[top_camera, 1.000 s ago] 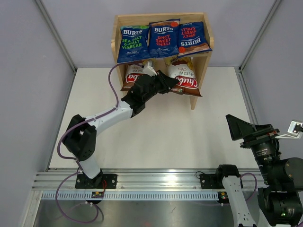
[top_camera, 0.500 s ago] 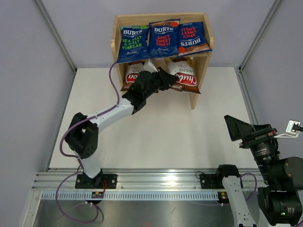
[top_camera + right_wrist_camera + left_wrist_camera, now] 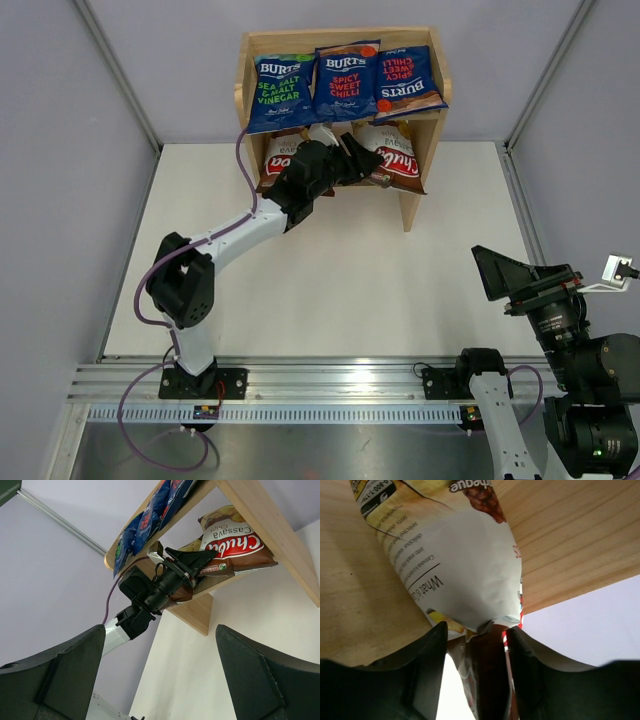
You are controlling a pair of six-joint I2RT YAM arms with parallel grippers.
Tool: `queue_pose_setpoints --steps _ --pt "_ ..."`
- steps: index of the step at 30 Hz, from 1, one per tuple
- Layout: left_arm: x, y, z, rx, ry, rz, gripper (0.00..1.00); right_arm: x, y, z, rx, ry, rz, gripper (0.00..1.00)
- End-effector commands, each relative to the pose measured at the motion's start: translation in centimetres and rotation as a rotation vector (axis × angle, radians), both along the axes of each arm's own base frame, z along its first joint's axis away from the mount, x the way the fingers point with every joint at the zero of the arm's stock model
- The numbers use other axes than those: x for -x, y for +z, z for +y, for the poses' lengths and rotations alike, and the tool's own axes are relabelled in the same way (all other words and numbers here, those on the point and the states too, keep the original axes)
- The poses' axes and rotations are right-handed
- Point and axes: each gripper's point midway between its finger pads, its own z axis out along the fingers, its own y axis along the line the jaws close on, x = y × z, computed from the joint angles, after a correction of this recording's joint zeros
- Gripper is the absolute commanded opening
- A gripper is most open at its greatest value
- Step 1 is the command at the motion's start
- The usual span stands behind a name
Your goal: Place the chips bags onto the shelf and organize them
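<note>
The wooden shelf stands at the far edge of the table. Three blue Burts bags lie side by side on its top tier. One Chuba bag lies on the left of the lower tier. My left gripper reaches into the lower tier and is opening around the bottom seam of the second Chuba bag. In the left wrist view that bag hangs between my fingers under the shelf board. My right gripper is open and empty, raised at the right.
The white tabletop lies in front of the shelf. Grey walls close in both sides. A metal rail carries the arm bases at the near edge. The right wrist view shows the left arm at the shelf.
My left gripper has moved farther toward the shelf, carrying the right Chuba bag deeper into the lower tier. The right arm has barely shifted.
</note>
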Motion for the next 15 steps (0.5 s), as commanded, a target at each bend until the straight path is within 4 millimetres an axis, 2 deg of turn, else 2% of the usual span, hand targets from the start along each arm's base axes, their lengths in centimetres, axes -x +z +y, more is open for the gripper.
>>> queue_pose_setpoints --steps 1,5,9,15 --pt "-0.7 3.6 0.2 0.004 0.009 -0.096 0.57 0.7 1.3 0.5 -0.004 0.036 -0.051 0.99" --pt "-0.7 3.1 0.9 -0.042 0.035 -0.094 0.69 0.6 1.3 0.7 -0.010 0.043 -0.048 0.99" --pt "-0.2 2.6 1.6 -0.084 0.047 -0.079 0.76 0.7 1.3 0.7 -0.012 0.048 -0.052 0.99" --pt "0.0 3.3 2.4 -0.145 0.105 -0.116 0.77 0.6 1.1 0.8 -0.013 0.050 -0.049 0.99"
